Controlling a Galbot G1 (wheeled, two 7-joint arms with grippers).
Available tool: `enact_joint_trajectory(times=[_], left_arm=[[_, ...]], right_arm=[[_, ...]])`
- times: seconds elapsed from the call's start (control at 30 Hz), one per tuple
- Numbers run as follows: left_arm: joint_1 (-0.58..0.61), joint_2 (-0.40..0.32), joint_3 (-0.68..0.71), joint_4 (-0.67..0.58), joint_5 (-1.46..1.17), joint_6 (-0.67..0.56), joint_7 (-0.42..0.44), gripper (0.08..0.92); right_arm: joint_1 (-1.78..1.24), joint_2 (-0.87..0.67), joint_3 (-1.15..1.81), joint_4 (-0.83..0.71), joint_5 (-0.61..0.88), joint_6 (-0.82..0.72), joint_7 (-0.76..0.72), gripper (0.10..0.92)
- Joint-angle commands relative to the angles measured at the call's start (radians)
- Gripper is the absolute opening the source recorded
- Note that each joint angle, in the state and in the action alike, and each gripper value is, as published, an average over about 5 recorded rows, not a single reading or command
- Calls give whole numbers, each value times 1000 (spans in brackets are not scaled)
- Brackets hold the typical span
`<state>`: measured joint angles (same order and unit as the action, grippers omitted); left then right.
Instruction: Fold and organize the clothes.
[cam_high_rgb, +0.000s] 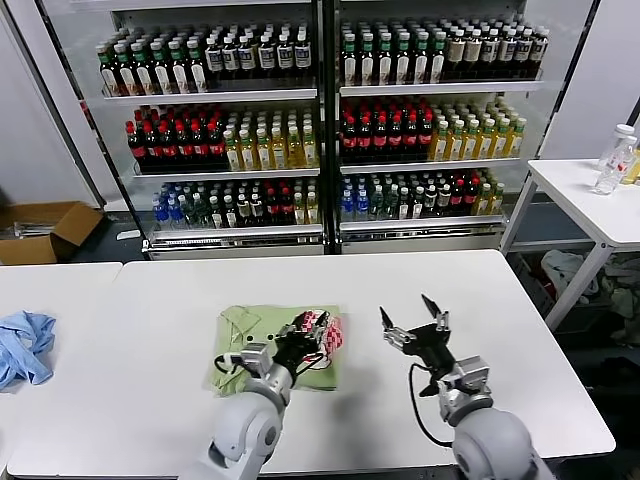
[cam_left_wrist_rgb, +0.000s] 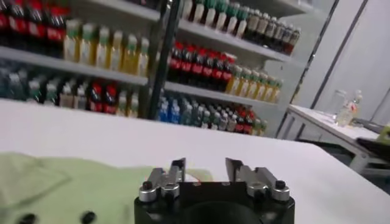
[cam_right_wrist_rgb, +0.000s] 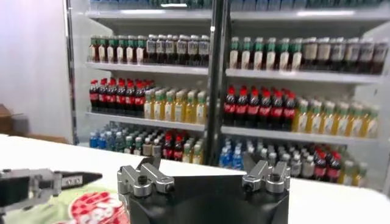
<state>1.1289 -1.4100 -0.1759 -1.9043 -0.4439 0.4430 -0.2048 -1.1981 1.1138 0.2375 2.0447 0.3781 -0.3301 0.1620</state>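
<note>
The light green shirt (cam_high_rgb: 262, 352) lies folded on the white table (cam_high_rgb: 150, 300), with its red-and-white graphic (cam_high_rgb: 331, 333) at its right end. My left gripper (cam_high_rgb: 305, 333) hovers low over the shirt next to the graphic, open and empty. In the left wrist view the left gripper (cam_left_wrist_rgb: 206, 171) has a clear gap between its fingers, with the shirt (cam_left_wrist_rgb: 73, 189) and two dark buttons (cam_left_wrist_rgb: 88, 216) beneath. My right gripper (cam_high_rgb: 412, 318) is wide open above bare table, right of the shirt. It also shows in the right wrist view (cam_right_wrist_rgb: 201, 169), with the graphic (cam_right_wrist_rgb: 91, 207) off to one side.
A light blue garment (cam_high_rgb: 22, 345) lies at the table's left edge. A glass-door cooler (cam_high_rgb: 320, 120) full of bottles stands behind the table. A cardboard box (cam_high_rgb: 45, 230) sits on the floor at left. A side table (cam_high_rgb: 590, 200) with bottles stands at right.
</note>
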Motion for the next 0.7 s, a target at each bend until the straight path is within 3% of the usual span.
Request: enact_joint_trajectory(times=[0.03, 0.23, 0.37, 0.53, 0.7], left_arm=[[242, 115, -266, -190, 118, -106, -9, 530], [314, 153, -377, -180, 76, -132, -42, 704], [328, 154, -383, -182, 73, -142, -48, 800], [331, 156, -375, -185, 71, -143, -48, 822], [319, 157, -364, -188, 56, -136, -47, 823]], right_arm=[[184, 222, -249, -303, 10, -43, 46, 823], [310, 360, -309, -543, 35, -94, 87, 823], [323, 406, -317, -606, 34, -123, 119, 821], [307, 391, -315, -595, 48, -137, 161, 768], [298, 323, -309, -552, 25, -74, 141, 623]])
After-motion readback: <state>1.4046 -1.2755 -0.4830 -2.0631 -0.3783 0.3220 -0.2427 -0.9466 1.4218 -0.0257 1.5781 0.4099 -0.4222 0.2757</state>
